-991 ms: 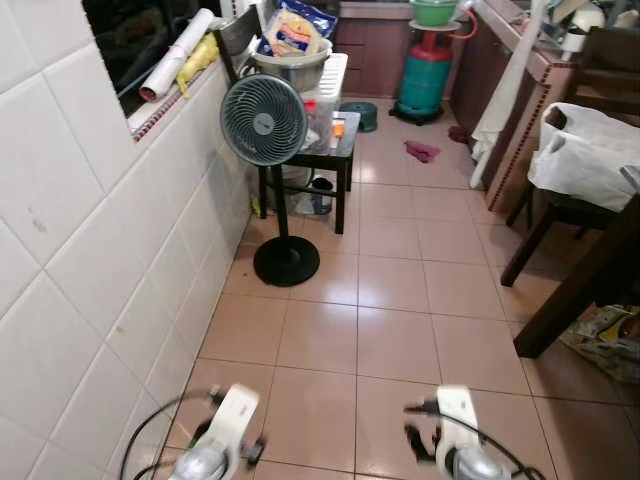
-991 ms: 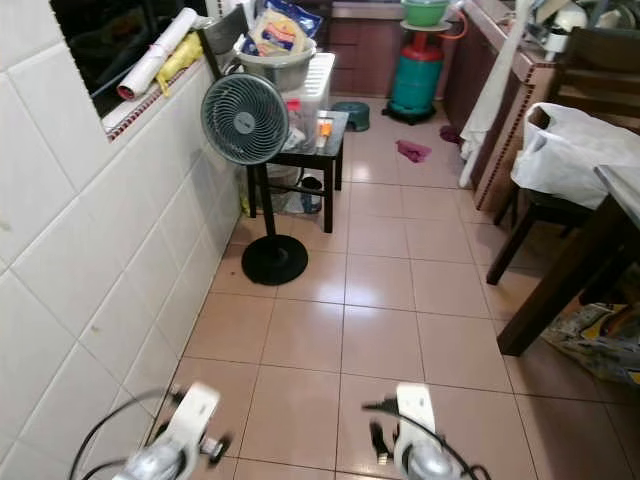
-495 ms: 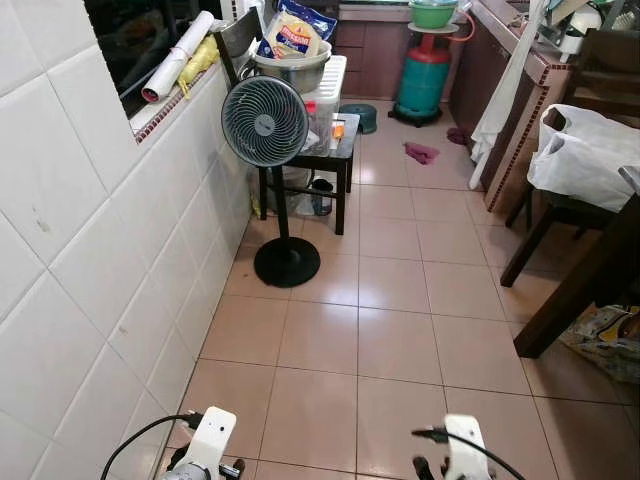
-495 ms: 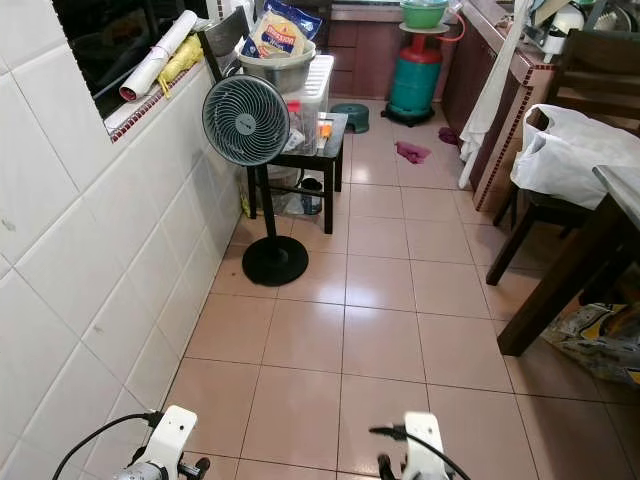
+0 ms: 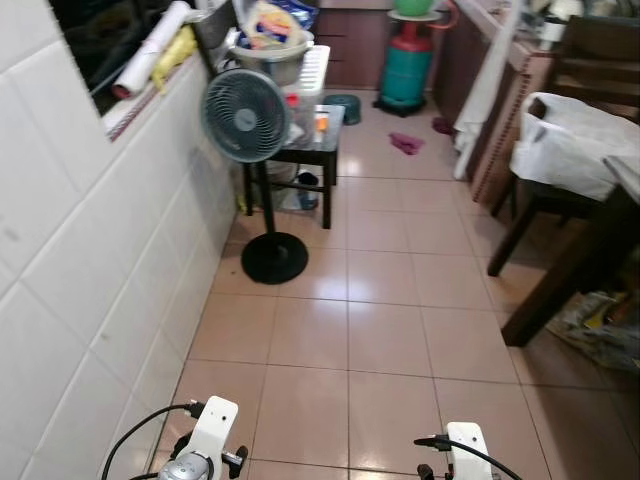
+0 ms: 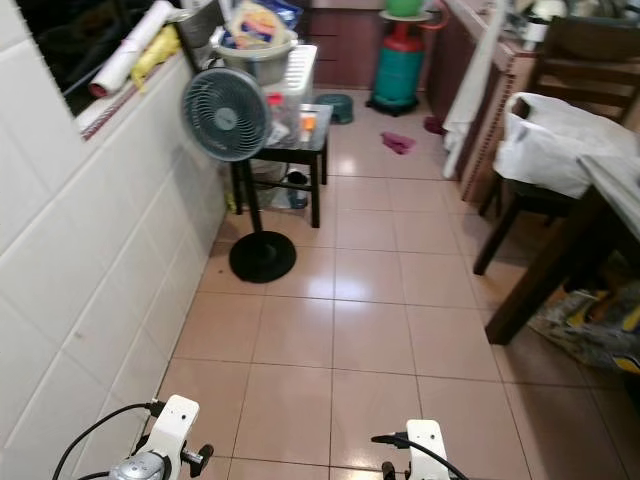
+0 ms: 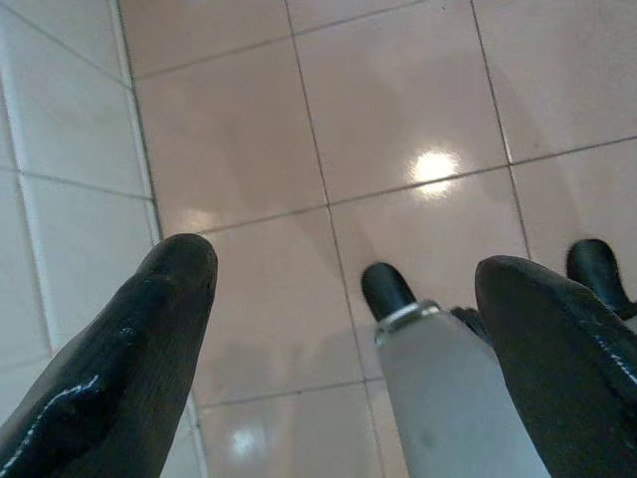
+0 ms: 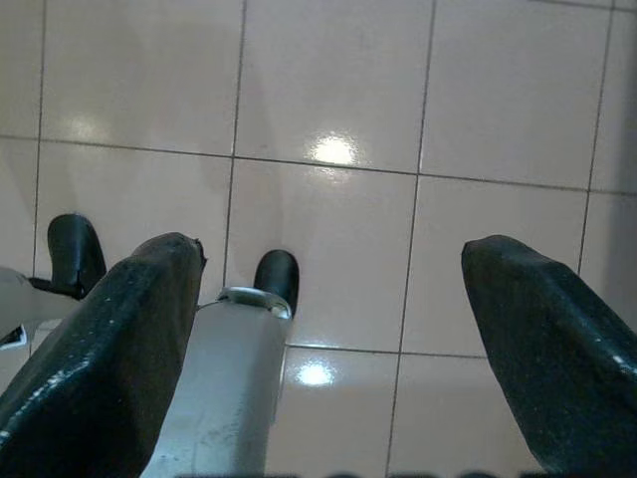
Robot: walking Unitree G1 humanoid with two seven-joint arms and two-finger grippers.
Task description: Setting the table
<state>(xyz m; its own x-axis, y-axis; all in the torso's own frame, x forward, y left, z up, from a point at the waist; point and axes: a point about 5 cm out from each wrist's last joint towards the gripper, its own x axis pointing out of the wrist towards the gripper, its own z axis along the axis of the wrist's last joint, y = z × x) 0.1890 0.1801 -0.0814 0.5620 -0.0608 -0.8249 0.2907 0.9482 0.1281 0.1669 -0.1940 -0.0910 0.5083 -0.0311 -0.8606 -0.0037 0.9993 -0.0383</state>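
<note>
Left eye view, left to right: white tiled wall [image 5: 90, 260], window ledge with a rolled white sheet [image 5: 150, 50], pedestal fan [image 5: 245, 118] in front of a dark chair carrying a metal basin [image 5: 268, 58] with a snack bag, a white plastic container and a small orange bottle. Further back a green gas cylinder [image 5: 407, 65], and a pink rag [image 5: 406, 144] on the tiled floor [image 5: 380, 300]. Far right: dark wooden dining table [image 5: 590, 260], one leg and an edge in frame, white plastic bag [image 5: 570, 150] on the chair beside it. The table is the task target; it sits ahead-right, well apart from both arms. No dishes or cutlery identifiable yet, so nothing specific to grip; my guess is tableware will be rigid, smooth and breakable, best taken by the rim or handle. The plastic bag looks soft and light, would go by its handles if it needs clearing. Left gripper [image 7: 338, 299] hangs low over the floor, fingers spread wide, empty. Right gripper [image 8: 328, 289] same: spread wide, nothing held. Frames slightly blurred, likely walking or turning.
</note>
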